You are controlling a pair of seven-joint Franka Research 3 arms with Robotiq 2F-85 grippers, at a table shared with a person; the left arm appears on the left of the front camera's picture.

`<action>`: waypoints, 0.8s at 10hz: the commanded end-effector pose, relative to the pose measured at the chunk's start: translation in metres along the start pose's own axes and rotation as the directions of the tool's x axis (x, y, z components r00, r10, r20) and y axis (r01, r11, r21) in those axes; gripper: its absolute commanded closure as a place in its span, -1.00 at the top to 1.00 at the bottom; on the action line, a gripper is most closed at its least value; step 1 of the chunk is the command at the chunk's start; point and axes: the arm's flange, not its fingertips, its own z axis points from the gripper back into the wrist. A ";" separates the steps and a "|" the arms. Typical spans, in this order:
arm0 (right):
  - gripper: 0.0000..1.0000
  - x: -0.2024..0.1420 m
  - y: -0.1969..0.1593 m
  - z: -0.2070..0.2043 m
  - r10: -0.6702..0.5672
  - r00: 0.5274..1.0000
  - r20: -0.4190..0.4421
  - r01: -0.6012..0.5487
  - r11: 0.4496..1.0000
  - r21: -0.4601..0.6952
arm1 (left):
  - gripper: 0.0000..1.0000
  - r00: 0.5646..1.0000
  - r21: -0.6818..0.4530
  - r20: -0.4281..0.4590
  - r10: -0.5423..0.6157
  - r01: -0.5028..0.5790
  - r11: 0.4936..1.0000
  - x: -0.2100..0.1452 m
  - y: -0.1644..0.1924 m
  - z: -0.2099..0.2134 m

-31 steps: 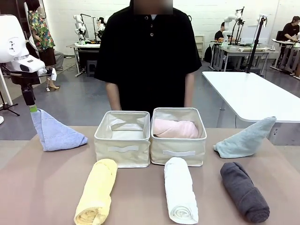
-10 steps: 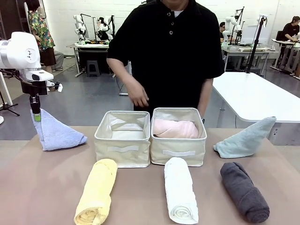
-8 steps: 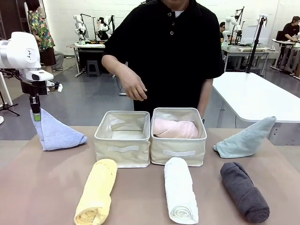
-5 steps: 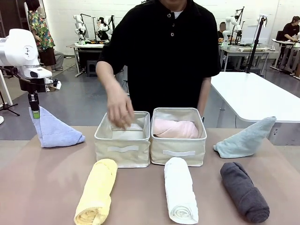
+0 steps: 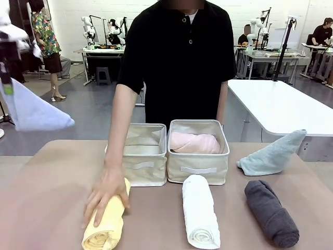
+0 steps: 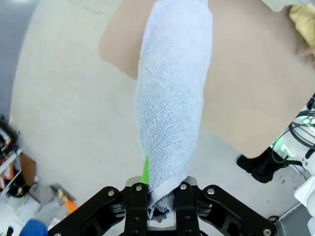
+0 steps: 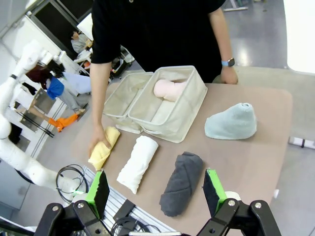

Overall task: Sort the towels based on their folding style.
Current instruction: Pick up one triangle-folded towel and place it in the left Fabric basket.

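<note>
1. We see the left hand (image 6: 160, 199) clamped on the tip of the lavender-blue towel (image 6: 172, 98), which hangs in the air by the table's (image 5: 52, 198) left end.
2. The right hand (image 7: 155, 191) stands wide open and holds nothing, high over the table.
3. The person's hand (image 5: 106, 192) rests on the yellow roll (image 5: 101, 234).
4. The pink roll (image 5: 195, 141) lies in the right basket (image 5: 197, 169). The white roll (image 5: 200, 211), grey roll (image 5: 270, 211) and teal cone (image 5: 273, 152) lie on the table.
</note>
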 end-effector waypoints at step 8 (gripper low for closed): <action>1.00 0.002 0.002 0.000 -0.006 1.000 0.020 0.005 1.000 0.025 | -1.00 0.989 0.089 0.026 0.145 -0.147 0.985 -0.047 -0.036 0.074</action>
